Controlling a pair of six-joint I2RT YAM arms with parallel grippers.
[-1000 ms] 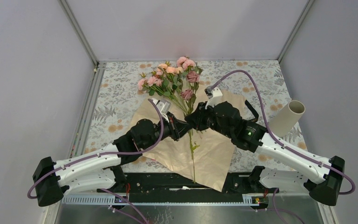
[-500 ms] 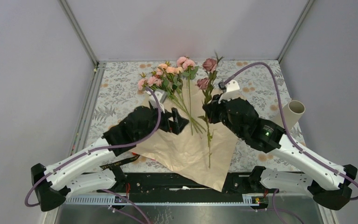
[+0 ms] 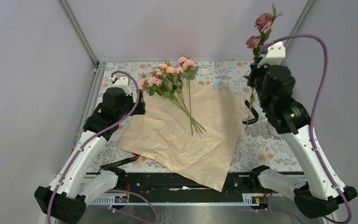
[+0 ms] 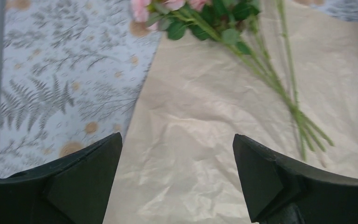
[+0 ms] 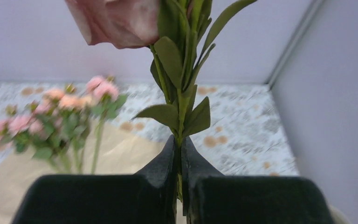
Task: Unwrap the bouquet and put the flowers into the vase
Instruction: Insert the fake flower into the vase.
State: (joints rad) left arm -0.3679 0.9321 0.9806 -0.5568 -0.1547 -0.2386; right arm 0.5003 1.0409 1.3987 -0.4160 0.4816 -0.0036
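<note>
1. Mauve rose stem [image 3: 253, 42] stands upright at the upper right of the overhead view, pinched between the closed fingers of the right gripper [image 5: 181, 147].
2. Pink and peach roses [image 3: 168, 77] lie at upper centre, their stems across the flattened tan wrapping paper [image 3: 186, 140].
3. Left gripper [image 4: 177, 154] hangs over the paper's left edge, jaws spread wide, holding nothing.

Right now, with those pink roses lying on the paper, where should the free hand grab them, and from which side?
Best by the bare stems, low down where they bunch into one narrow bundle; the blooms fan out too wide. They lie flat on the paper, so probably from above, with the open left hand closing across the stems.
</note>
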